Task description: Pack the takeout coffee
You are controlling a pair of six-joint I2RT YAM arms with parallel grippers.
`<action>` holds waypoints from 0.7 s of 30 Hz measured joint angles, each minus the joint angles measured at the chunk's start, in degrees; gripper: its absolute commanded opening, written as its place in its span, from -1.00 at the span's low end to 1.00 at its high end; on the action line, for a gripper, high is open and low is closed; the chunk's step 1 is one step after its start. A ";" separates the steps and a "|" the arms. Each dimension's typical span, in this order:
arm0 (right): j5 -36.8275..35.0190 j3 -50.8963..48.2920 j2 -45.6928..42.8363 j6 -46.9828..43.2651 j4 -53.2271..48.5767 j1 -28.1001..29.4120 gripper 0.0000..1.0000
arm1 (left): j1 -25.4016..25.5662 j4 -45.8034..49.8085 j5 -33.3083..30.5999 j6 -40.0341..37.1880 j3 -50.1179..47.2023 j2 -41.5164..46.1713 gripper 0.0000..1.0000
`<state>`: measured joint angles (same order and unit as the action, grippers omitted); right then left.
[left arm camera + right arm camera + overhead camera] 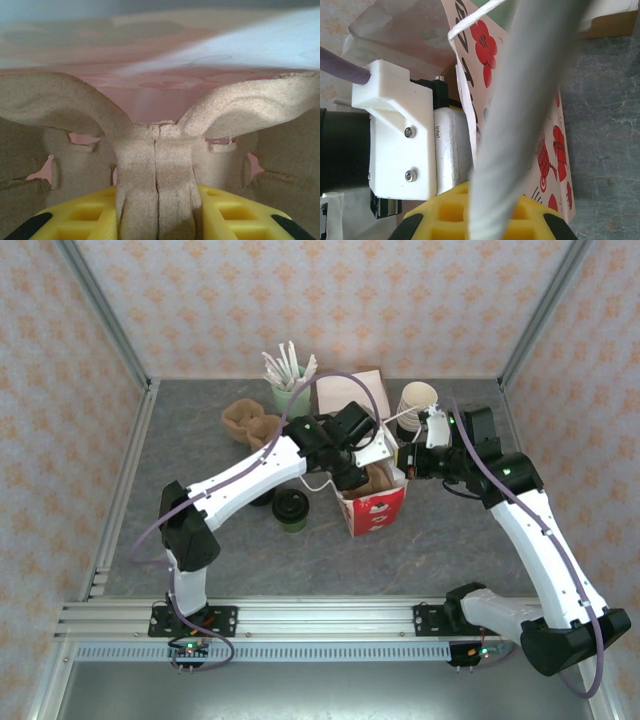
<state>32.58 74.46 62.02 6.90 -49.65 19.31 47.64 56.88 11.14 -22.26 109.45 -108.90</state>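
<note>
Grey, marbled tabletop [440, 550] is enclosed by walls [300, 300] papered in a peach pattern. On it, slightly below the middle of the top view, the takeout coffee [291, 512] is seen standing upright, its long axis vertical and its round black plastic lid [290, 503] turned up to the camera, with a rim of dark-green paper wall visible beneath. It is placed just left of the red-and-white bag [378, 510] and lower left of the left gripper [352, 472], apart from it and untouched; the right gripper [408, 455] is found well to its right, beyond the bag. The left gripper is lowered into the open mouth of the bag and is clamped on a pulp carrier [375, 478]: in the left wrist view the carrier's [155, 150] central ridge, rough and fibrous and beige, is pinched between the yellow fingers [90, 215], with curved cup wells spread to either side. The right gripper [485, 220] is closed on the bag's white handle [520, 110], a twisted paper cord stretched taut and blurred up the right wrist view. Behind it the bag's [555, 150] smooth paper side is printed with red flowers.
</note>
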 measured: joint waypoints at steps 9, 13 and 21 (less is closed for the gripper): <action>-0.46 -0.44 -0.17 0.83 -0.33 -0.11 -1.00 | 0.39 4.26 -1.62 -0.85 2.38 -1.77 -0.29; -1.31 -0.44 -0.61 1.57 -0.59 -0.07 -1.00 | 0.44 5.31 -1.77 -1.68 2.38 -2.25 -0.28; -1.53 -1.77 -0.81 4.35 -0.83 -0.07 -1.00 | 0.66 6.91 -1.77 -2.05 4.13 -4.48 -0.23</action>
<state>31.05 72.69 61.21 11.25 -50.48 19.25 48.29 63.79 9.37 -24.32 113.58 -113.38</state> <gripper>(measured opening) 0.054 0.382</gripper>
